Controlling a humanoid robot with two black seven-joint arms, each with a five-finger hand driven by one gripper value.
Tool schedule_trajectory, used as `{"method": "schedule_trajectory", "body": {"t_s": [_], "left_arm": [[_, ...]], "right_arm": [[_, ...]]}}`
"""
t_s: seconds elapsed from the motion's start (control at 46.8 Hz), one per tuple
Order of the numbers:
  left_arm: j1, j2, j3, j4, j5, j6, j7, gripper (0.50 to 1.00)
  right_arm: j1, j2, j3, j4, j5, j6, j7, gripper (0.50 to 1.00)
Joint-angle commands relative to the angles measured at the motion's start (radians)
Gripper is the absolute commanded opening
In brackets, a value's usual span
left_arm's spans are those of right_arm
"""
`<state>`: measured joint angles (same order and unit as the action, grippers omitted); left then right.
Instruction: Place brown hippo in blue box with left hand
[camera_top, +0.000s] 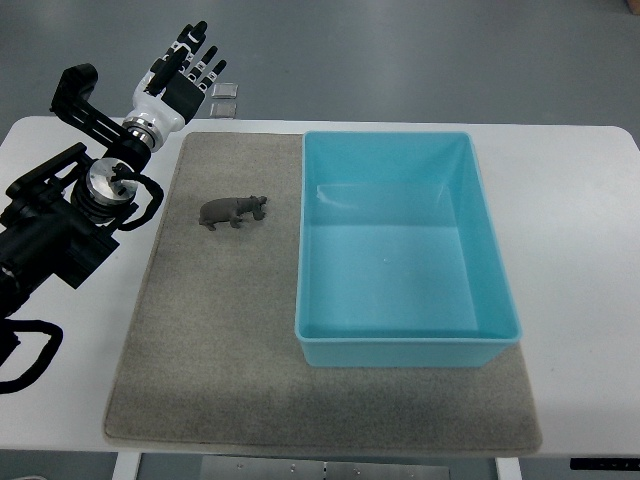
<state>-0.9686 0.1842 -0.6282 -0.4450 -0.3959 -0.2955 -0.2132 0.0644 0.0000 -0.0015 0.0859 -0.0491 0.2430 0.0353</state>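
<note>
A small brown hippo (233, 211) stands on the grey mat (200, 340), its head pointing right toward the blue box (490, 270). The box is an empty open rectangular bin on the mat's right half. My left hand (188, 68) is raised over the table's far left corner, fingers stretched out and holding nothing. It sits well up and to the left of the hippo, apart from it. The black left arm runs down along the left edge.
The mat lies on a white table (580, 200). Two small clear squares (226, 98) rest just past the table's far edge near my fingertips. Bare mat stretches in front of the box and hippo.
</note>
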Motion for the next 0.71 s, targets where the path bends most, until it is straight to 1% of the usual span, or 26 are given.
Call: {"method": "schedule_trajectory", "body": {"t_s": [0.0, 0.684], "left_arm": [[-0.001, 0.000, 0.005, -0.001, 0.000, 0.007, 0.000, 0.996], [-0.001, 0.004, 0.008, -0.003, -0.001, 0.012, 0.002, 0.996]], "right_arm": [[0.000, 0.000, 0.000, 0.000, 0.000, 0.001, 0.000, 0.936], [0.000, 0.000, 0.000, 0.000, 0.000, 0.001, 0.000, 0.936]]}}
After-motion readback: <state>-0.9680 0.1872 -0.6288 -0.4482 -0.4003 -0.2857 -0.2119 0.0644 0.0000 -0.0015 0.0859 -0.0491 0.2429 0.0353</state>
